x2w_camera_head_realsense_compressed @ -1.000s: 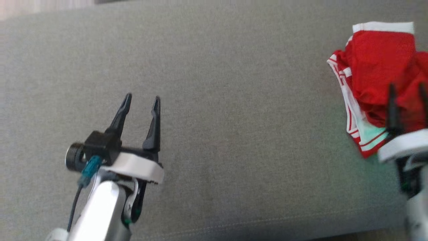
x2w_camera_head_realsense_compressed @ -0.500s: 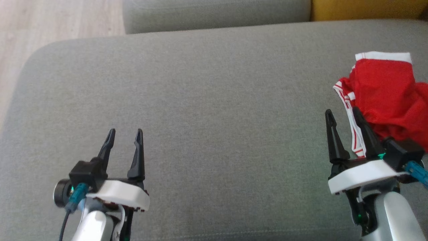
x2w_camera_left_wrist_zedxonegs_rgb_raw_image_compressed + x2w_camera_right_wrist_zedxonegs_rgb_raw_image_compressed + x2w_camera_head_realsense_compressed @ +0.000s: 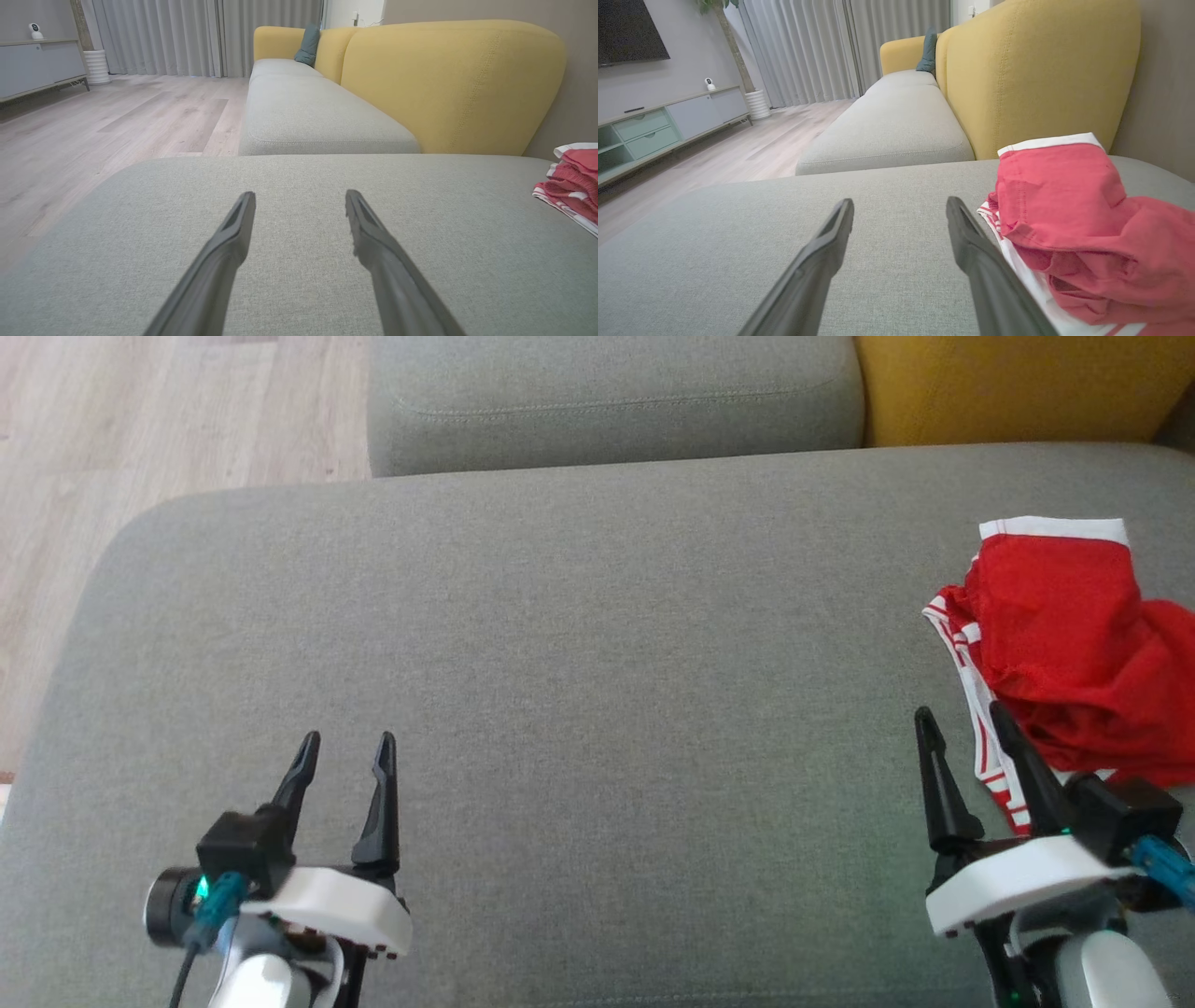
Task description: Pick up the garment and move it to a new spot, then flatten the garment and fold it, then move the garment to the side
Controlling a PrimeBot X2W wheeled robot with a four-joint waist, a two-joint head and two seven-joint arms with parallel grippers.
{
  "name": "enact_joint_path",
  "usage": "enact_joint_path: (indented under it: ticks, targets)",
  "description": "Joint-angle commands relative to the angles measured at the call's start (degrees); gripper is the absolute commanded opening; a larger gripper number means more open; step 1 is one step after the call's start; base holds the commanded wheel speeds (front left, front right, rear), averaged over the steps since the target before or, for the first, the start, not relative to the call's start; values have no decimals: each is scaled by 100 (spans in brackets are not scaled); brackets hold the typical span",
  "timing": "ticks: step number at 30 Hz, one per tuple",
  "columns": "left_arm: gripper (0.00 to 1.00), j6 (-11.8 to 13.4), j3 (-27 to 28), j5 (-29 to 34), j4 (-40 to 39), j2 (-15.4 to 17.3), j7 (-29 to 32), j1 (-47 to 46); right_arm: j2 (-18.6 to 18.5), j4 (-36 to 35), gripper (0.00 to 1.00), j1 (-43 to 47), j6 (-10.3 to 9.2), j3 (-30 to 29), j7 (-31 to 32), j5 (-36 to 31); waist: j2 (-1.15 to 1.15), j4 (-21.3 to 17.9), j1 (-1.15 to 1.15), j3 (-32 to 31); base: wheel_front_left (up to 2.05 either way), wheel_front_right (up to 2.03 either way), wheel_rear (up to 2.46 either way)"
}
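While both arms hang low over the grey seat cushion (image 3: 597, 653), I read the left gripper (image 3: 348, 739) at lower left of head view, fingers spread wide, nothing between them, bare upholstery underneath. Left wrist view confirms: gap between the two dark fingers shows cushion fabric and no cloth. Right gripper (image 3: 962, 711) sits at lower right, jaws likewise spread, holding nothing. Garment (image 3: 1064, 635) is a crumpled red heap with a white band along its far edge and white, red-striped trim along its near-left side, lying at the right end of the cushion, well apart from the left gripper. In head view the right gripper's outer finger overlaps the striped trim; in right wrist view that finger runs just beside the white hem of the garment (image 3: 1064, 214), cloth off to the finger's right, none inside the jaws. Contact between finger and hem: cannot tell from either view. Left wrist view catches the garment (image 3: 572, 186) at its far right edge. Behind the cushion: a second grey seat (image 3: 607, 401) and a yellow backrest (image 3: 1008, 383), the garment lying just in front of the backrest side. Pale wood floor (image 3: 140, 420) to the left of the cushion.
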Motion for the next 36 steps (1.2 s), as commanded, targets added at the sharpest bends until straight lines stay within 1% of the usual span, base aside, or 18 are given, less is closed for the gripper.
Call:
enact_joint_path:
  ticks: [1,14,36]
  targets:
    - [100,34,179,0,-213,102,10,-161,-7,-256,100,-150,-5,102,24,-30,0,4,1,-4,0,0,0]
    - [100,127,167,-38,-241,156,95,-120,9,-371,100,-94,-5,96,120,-98,0,21,1,0,0,0,0]
    - [100,222,128,-41,-254,235,51,-195,14,-409,100,-113,-5,88,157,-139,0,68,1,52,0,0,0]
